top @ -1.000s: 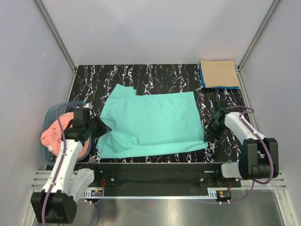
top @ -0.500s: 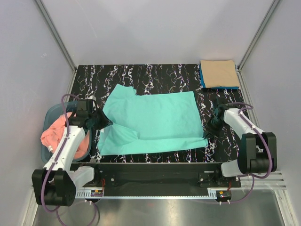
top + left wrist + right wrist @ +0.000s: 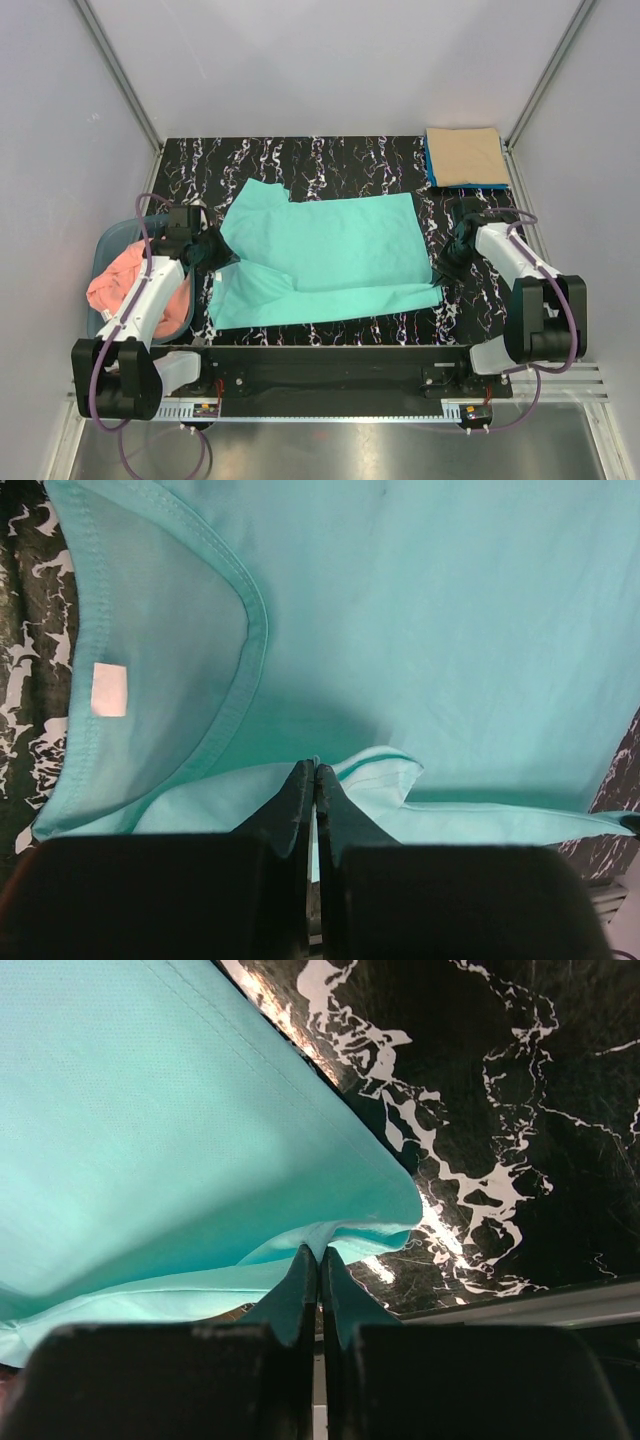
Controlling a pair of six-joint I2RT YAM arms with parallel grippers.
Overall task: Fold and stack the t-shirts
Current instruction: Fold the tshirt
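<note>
A turquoise-green t-shirt (image 3: 320, 255) lies spread across the black marbled table (image 3: 330, 160). My left gripper (image 3: 214, 256) is shut on its cloth at the left side, near the collar (image 3: 245, 650) and a folded hem (image 3: 385, 770). My right gripper (image 3: 446, 262) is shut on the shirt's right edge (image 3: 340, 1230), lifting a small peak of cloth off the table. A tan-beige t-shirt (image 3: 466, 156) lies folded on a blue t-shirt (image 3: 431, 168) at the far right corner. A salmon pink t-shirt (image 3: 120, 285) sits crumpled in the basket.
The blue-grey plastic basket (image 3: 108, 245) stands at the table's left edge beside my left arm. A metal rail (image 3: 540, 1305) runs along the table's near edge. White walls close in the table on three sides.
Both grippers have moved away from the near edge toward the far side, pulling the shirt's near edge with them. The near strip of cloth has widened.
</note>
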